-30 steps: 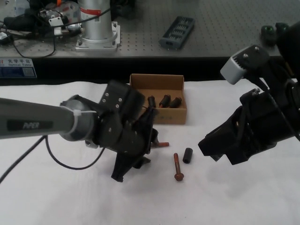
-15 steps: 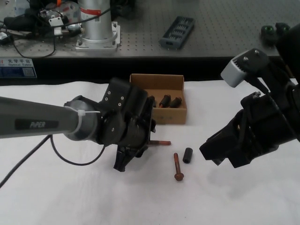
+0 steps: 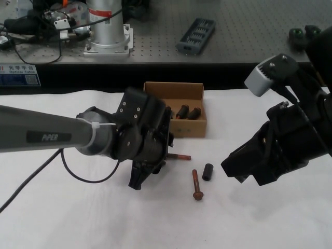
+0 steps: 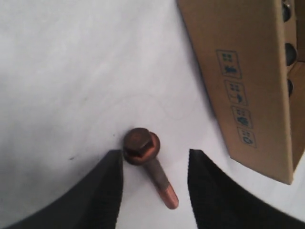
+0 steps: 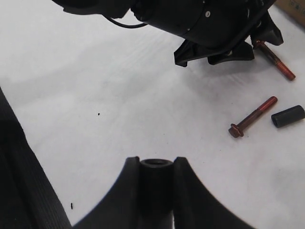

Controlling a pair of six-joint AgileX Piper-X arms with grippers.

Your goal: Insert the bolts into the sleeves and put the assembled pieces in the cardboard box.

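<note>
L gripper (image 4: 153,160) shifted twd box (image 4: 238,71), now set wide astride bolt (image 4: 142,144), grasp judged imminent; sleeve (image 5: 156,186) kept clamped in R gripper (image 5: 156,163).

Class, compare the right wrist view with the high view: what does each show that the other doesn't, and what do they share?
Right wrist, not high: a sleeve clamped in the right gripper. High, not right wrist: the pieces lying in the box, and the grey bench behind. Both: the near bolt, the loose sleeve beside it, and the far bolt nearer the box.
</note>
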